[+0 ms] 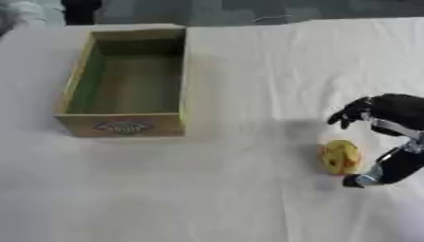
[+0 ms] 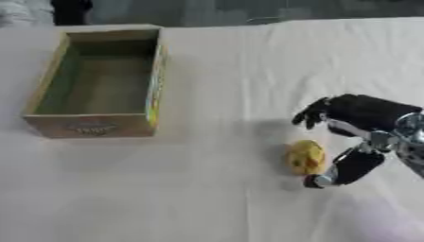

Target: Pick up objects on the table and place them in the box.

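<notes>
A small yellow rounded object (image 1: 340, 157) lies on the white tablecloth, right of centre. My right hand (image 2: 356, 116) comes in from the right edge and hovers around it, open: its fingers (image 2: 313, 113) reach out above the object and its thumb (image 2: 344, 170) points left just below the object's lower right edge. The hand does not hold the object. An open cardboard box (image 1: 124, 124) with a green inside stands at the upper left, with nothing in it. My left hand shows in neither view.
The white cloth (image 1: 215, 198) covers the whole table, with a fold line running down its middle. Dark shapes stand beyond the far edge at the top.
</notes>
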Motion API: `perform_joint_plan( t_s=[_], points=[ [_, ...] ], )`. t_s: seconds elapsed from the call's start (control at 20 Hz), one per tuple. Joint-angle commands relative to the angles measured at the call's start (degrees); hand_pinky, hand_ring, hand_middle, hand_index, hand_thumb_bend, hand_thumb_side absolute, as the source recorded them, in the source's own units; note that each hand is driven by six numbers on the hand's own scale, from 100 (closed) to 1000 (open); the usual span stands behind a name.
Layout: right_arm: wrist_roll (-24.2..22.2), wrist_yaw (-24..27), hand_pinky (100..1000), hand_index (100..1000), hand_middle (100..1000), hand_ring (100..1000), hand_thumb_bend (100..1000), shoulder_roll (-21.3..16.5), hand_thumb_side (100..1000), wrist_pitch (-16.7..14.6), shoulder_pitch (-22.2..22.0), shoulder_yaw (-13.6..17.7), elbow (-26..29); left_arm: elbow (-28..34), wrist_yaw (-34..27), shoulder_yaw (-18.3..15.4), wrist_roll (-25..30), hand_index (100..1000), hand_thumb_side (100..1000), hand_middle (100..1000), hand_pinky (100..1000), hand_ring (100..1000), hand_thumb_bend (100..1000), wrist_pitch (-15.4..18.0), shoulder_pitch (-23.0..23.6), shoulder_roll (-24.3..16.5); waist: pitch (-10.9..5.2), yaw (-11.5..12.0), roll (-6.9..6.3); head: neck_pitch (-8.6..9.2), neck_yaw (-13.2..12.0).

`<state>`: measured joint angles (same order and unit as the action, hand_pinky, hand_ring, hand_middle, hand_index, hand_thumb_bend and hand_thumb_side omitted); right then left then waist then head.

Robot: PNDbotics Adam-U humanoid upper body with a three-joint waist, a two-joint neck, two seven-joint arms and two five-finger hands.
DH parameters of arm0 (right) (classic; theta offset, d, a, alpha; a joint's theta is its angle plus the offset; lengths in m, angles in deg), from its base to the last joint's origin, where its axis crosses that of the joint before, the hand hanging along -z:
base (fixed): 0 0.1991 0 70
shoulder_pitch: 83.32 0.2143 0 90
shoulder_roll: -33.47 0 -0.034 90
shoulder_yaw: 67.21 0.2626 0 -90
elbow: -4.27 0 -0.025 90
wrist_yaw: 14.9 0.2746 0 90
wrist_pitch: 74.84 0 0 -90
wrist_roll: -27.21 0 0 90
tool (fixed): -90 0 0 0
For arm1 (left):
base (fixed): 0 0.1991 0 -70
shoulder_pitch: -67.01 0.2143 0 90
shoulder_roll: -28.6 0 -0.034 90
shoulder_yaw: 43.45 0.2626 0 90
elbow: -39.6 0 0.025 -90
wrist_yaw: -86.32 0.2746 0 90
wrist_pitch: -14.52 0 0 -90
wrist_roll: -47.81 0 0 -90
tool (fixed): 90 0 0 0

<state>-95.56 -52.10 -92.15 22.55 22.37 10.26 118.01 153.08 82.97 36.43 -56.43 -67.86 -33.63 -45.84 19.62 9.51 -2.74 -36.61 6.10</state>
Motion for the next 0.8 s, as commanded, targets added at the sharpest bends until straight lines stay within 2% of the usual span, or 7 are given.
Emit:
perform_joint_plan(
  t_s=[0.05, 0.8],
  points=[
    [0.4, -0.2, 747, 854, 652, 747, 627, -0.5, 424, 1.9, 1.0, 0.0, -0.1, 1.1, -0.1, 0.2, 0.2, 798, 981, 494, 464, 505, 100, 0.1, -0.5, -0.3, -0.84, 0.1, 0.05, 0.76, 0.2],
    [0.4, -2.3, 742, 817, 626, 740, 583, -0.6, 405, 2.0, 0.7, -0.6, -3.3, 1.1, 0.0, 0.2, 0.6, 799, 980, 495, 465, 505, 100, 0.2, -0.4, -0.1, -0.51, 0.2, -0.19, 0.8, 0.5]
  ],
)
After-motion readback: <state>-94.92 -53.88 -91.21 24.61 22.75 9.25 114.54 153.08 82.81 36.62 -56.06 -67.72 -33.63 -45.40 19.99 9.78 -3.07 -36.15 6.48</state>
